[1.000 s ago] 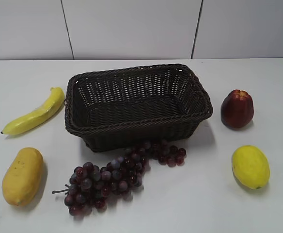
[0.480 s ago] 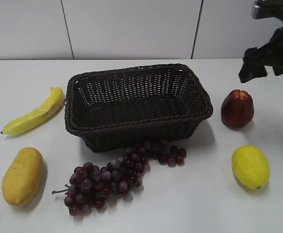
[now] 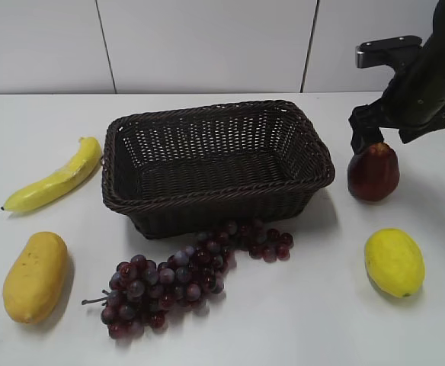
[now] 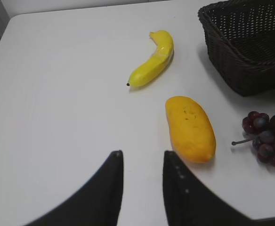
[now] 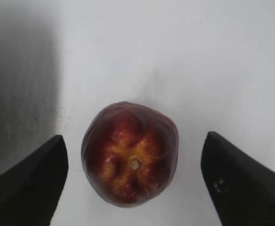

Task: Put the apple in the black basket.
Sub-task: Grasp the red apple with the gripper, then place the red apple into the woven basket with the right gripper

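Exterior view: the black basket (image 3: 216, 164) stands on the white desk (image 3: 40, 114), near its centre and toward the back. The apple (image 3: 373, 171) stands upright on the desk to the right of the basket, apart from it and outside it. The right gripper (image 3: 369, 131) hangs directly above the apple, its dark fingertips close to the top of the fruit; whether they touch it cannot be told from this angle. A lemon (image 3: 394, 261) lies on the desk in front of the apple, well apart from it. A grape bunch (image 3: 184, 276) lies just in front of the basket's near wall. A banana (image 3: 53, 183) lies to the left of the basket, and a mango (image 3: 35, 276) lies in front of the banana.

Right wrist view: the apple (image 5: 130, 153) is seen from above, its yellowish dimple and stem facing the camera. The jaws are spread wide, one finger (image 5: 29, 181) on each side of the fruit, with bare desk showing between each finger and the apple; nothing is held.

Left wrist view: the left gripper (image 4: 142, 165) is over bare desk near the mango (image 4: 190, 127), its jaws parted by a narrow gap and holding nothing.
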Robot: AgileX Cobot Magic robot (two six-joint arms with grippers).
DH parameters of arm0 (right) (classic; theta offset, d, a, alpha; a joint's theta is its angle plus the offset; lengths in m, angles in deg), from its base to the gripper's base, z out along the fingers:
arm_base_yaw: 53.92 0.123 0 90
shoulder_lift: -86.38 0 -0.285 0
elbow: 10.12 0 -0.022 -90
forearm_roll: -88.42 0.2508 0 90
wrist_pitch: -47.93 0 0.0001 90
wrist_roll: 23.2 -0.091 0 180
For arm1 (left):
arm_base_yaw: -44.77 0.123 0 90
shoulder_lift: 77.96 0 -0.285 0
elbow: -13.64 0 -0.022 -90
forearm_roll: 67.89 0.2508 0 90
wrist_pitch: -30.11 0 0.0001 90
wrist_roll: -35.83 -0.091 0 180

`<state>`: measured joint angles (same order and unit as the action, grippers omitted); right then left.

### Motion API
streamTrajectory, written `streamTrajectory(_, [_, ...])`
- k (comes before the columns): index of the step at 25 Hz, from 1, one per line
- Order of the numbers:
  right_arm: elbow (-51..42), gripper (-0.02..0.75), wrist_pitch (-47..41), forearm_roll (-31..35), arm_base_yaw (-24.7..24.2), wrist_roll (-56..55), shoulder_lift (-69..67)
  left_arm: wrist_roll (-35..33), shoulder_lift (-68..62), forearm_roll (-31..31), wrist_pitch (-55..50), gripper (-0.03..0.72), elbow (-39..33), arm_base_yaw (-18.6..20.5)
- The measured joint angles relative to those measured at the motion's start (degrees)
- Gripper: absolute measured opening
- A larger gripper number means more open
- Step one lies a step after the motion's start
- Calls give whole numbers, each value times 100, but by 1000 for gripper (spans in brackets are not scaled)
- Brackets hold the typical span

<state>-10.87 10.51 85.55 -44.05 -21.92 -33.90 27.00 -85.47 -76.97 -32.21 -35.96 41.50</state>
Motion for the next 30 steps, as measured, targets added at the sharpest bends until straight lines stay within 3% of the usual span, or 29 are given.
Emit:
streamTrajectory(6, [5, 661, -96, -9, 0, -128, -298, 0, 0, 0, 0, 223, 0, 0])
streamTrajectory(11, [19, 584, -126, 10, 0, -128, -385, 0, 0, 0, 0, 223, 0, 0])
streamTrajectory(17, [171, 582, -475, 4, 0, -128, -392, 0, 0, 0, 0, 223, 0, 0])
streamTrajectory(25, [1525, 582, -1832, 35, 63, 122, -107, 0, 0, 0, 0, 223, 0, 0])
streamTrajectory(30, [2529, 582, -2265, 333, 488, 284, 122, 0, 0, 0, 0, 223, 0, 0])
